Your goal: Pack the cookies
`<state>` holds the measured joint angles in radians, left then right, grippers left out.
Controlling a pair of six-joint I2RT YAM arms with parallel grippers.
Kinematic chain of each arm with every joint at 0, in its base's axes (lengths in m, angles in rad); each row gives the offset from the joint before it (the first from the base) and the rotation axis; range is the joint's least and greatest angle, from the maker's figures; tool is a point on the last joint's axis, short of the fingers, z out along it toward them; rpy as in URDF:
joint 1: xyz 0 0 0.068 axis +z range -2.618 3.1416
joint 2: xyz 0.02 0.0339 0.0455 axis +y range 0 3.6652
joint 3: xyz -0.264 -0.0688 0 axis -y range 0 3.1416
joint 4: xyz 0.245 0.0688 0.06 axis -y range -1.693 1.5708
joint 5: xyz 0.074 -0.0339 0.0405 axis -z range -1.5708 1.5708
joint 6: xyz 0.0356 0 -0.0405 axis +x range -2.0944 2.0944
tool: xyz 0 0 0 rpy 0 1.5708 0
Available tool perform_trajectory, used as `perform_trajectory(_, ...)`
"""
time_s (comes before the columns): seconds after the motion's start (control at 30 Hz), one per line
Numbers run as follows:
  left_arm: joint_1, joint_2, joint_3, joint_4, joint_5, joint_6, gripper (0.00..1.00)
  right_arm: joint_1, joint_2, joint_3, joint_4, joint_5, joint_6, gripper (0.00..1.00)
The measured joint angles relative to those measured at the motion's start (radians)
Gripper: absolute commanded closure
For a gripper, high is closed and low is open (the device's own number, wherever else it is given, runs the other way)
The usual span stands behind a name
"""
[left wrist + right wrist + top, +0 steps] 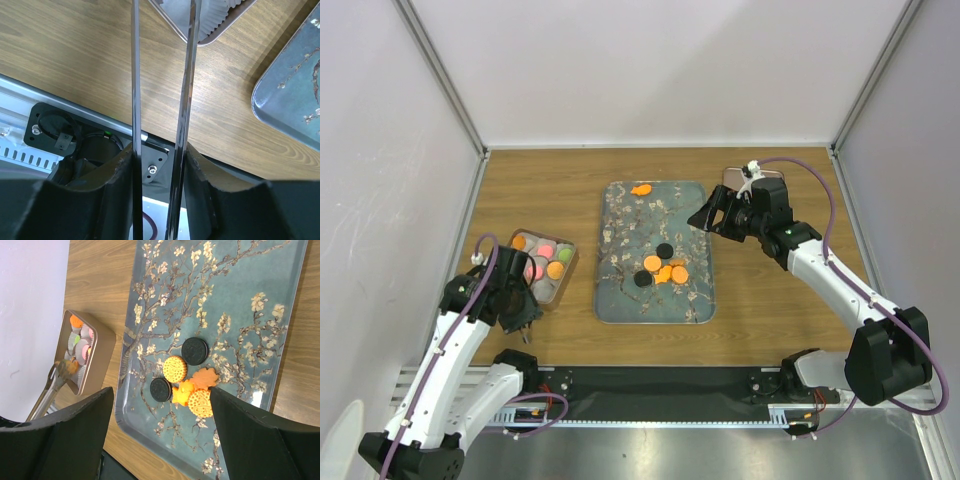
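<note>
Several cookies lie on the floral tray (620, 215): two black ones (194, 350) (160, 389), a round orange one (174, 368) and an orange cluster (201, 403). One orange fish-shaped cookie (641, 189) sits alone at the tray's far end. A small tin (566, 262) to the left holds orange, pink and green cookies in paper cups. My left gripper (517, 308) is shut on metal tongs (135, 75), whose blades stand apart and reach toward the tin; an orange piece (70, 366) shows at their tips. My right gripper (705, 218) hangs open above the tray's right side.
A copper-coloured flat thing (760, 176) lies behind the right arm. White walls close in the wooden table (540, 190) on three sides. The arm bases and a black rail (660, 385) run along the near edge.
</note>
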<state>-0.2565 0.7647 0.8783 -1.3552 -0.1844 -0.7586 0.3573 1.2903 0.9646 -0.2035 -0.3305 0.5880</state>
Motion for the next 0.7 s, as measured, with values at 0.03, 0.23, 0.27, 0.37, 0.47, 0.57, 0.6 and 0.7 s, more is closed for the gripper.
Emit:
perform_trajectory(0.03, 0.000, 0.000, 0.000, 0.000, 0.000, 0.000, 0.55, 0.000, 0.000, 0.000, 0.000, 0.000, 0.000, 0.15)
perform_trajectory(0.23, 0.000, 0.000, 0.000, 0.000, -0.002, 0.000, 0.55, 0.000, 0.000, 0.000, 0.000, 0.000, 0.000, 0.15)
perform_trajectory(0.27, 0.000, 0.000, 0.000, 0.000, -0.002, 0.000, 0.55, 0.000, 0.000, 0.000, 0.000, 0.000, 0.000, 0.15)
perform_trajectory(0.37, 0.000, 0.001, 0.000, 0.000, -0.003, 0.000, 0.55, 0.000, 0.000, 0.000, 0.000, 0.000, 0.000, 0.15)
perform_trajectory(0.47, 0.000, 0.001, 0.001, 0.000, -0.004, 0.000, 0.55, 0.000, 0.000, 0.000, 0.000, 0.000, 0.000, 0.15)
perform_trajectory(0.57, 0.000, 0.004, 0.008, 0.000, -0.005, 0.000, 0.55, 0.000, 0.000, 0.000, 0.000, 0.000, 0.001, 0.15)
perform_trajectory(0.6, 0.000, 0.007, 0.013, -0.001, -0.005, 0.000, 0.55, 0.000, 0.000, 0.000, 0.000, 0.000, 0.001, 0.15)
perform_trajectory(0.7, 0.000, 0.016, 0.032, 0.000, -0.008, 0.002, 0.55, 0.000, 0.000, 0.000, 0.000, 0.000, 0.003, 0.15)
